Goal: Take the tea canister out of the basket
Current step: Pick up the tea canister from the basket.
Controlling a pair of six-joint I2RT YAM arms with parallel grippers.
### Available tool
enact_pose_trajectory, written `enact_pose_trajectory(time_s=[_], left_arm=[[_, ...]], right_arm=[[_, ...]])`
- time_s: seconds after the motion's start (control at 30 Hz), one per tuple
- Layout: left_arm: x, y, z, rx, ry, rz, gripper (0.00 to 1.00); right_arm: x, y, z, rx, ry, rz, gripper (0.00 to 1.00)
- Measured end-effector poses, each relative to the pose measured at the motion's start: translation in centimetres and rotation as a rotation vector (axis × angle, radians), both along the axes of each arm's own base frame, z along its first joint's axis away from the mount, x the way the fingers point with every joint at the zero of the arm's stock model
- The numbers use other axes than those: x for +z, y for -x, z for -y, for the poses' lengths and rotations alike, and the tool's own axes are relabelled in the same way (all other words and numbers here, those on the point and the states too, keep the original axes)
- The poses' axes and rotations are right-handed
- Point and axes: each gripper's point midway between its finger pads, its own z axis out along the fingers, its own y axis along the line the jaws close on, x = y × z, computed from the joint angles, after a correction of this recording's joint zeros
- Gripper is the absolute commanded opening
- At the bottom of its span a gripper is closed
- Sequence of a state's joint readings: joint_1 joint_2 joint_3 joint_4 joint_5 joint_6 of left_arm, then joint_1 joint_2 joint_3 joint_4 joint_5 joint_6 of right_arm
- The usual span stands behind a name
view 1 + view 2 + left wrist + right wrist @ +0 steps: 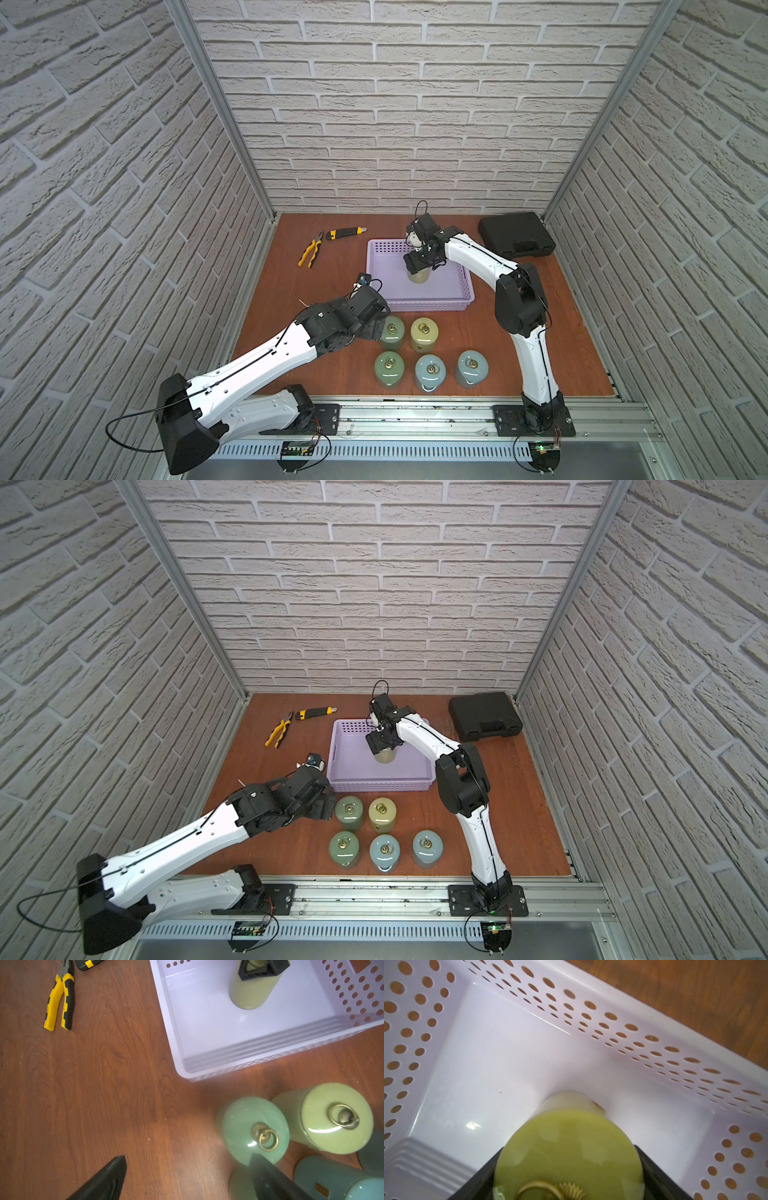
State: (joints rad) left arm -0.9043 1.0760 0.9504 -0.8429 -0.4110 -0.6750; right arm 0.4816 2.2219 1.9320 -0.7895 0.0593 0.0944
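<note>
- The tea canister, yellow-green with a brass ring on its lid, stands upright in the lavender basket. It is near the middle of the floor, clear of the perforated walls.
- The right gripper sits over it from above. In the right wrist view its black fingers bear on opposite sides of the lid, pinching the tea canister.
- Whether the base has left the basket floor cannot be told.
- The left gripper hangs high over the table, just outside the basket's near left corner. Its jaws are spread wide with nothing between them.
- One of its fingers overlaps a sage-green canister in the left wrist view; contact cannot be confirmed.
- That canister and an olive canister stand side by side just in front of the basket.
- A green canister, a pale-blue canister and a second pale-blue canister form a row nearer the front edge.
- Pliers and a utility knife lie left of the basket's far end.
- A black hard case sits at the far right corner.
</note>
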Motion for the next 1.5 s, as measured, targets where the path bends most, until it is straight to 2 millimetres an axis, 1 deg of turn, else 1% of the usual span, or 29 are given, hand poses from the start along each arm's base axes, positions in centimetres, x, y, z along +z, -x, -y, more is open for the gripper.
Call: enact_pose_trajectory(time_s=[0.23,0.37,0.8,1.0,1.1,1.23,1.37,1.5], left_arm=[[0.1,0.0,-0.3,0.013,0.002,0.012,0.98],[0.0,0.1,-0.6,0.021,0.007,0.016,0.98],[0.2,0.4,-1.1,0.03,0.027,0.032,0.98],[0.2,0.4,-1.1,0.032,0.029,0.031,0.98],[0.1,0.5,-1.1,0.03,0.031,0.029,0.98],[-0.1,0.5,-1.0,0.027,0.033,0.024,0.98],[-0.1,0.5,-0.8,0.023,0.04,0.023,0.98],[-0.1,0.4,-0.5,0.011,0.053,0.027,0.98]], right_arm=[[0.3,0.3,0.3,-0.005,0.011,-0.01,0.47],[1.3,0.6,0.5,-0.006,0.008,-0.002,0.46],[7.5,1.3,0.9,-0.024,-0.044,0.089,0.46],[10.5,2.5,1.6,-0.033,-0.069,0.132,0.46],[11.5,3.3,2.0,-0.035,-0.078,0.145,0.45],[11.7,4.6,2.7,-0.042,-0.077,0.138,0.46],[11.3,6.1,3.3,-0.051,-0.069,0.123,0.45],[11.3,7.9,4.0,-0.059,-0.061,0.115,0.45]])
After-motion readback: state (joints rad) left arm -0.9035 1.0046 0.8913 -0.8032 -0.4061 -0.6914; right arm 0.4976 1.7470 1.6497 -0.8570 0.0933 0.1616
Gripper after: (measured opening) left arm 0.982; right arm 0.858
